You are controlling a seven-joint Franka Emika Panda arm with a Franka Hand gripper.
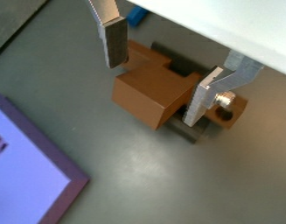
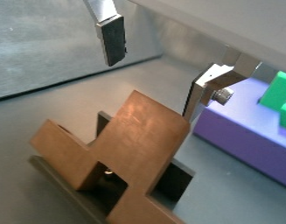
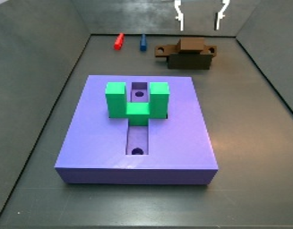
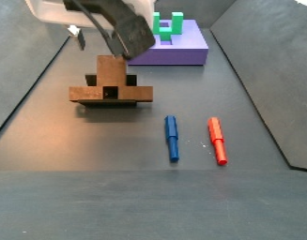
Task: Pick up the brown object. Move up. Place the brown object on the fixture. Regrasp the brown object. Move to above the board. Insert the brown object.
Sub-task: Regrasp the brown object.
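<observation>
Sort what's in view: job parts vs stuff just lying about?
Job:
- brown object, resting on the fixture
- board with green U-shaped block
- gripper, open, above the brown object, holding nothing

Lying about:
- blue peg
- red peg, beside the blue one on the floor

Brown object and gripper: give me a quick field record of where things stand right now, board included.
brown object: resting on the fixture, not gripped
gripper: above the brown object, fingers spread, nothing between them
fingers: either side of the piece in both wrist views, apart from it
board: purple, beside the fixture, central groove partly covered
green block: on top of the board
pegs: red peg and blue peg on the floor, side by side
</observation>
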